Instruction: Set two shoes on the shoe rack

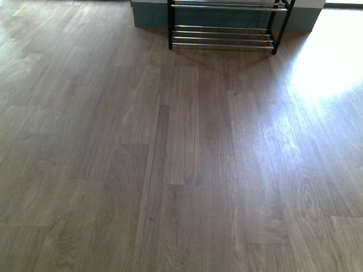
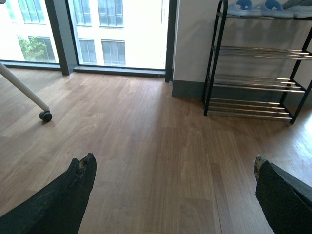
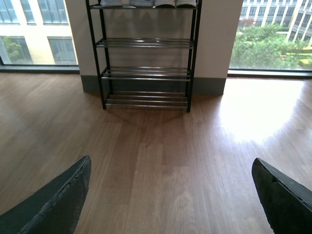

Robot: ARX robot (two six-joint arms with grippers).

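Observation:
The shoe rack (image 3: 146, 73) stands against the wall, black-framed with chrome rods; its lower tiers also show in the front view (image 1: 224, 37) and it appears in the left wrist view (image 2: 253, 83). Pale blue slides (image 2: 261, 8) sit on its top tier, with a grey sneaker (image 2: 300, 6) beside them at the frame edge. Shoe soles (image 3: 146, 3) line the top tier in the right wrist view. My left gripper (image 2: 174, 163) is open over bare floor, well short of the rack. My right gripper (image 3: 170, 165) is open too, with nothing between its fingers.
Wood-plank floor (image 1: 181, 170) stretches from me to the rack. A white leg with a castor wheel (image 2: 45, 115) stands off to one side. Tall windows (image 2: 117, 31) flank the wall, and a bright sun glare (image 1: 329, 62) lies on the floor beside the rack.

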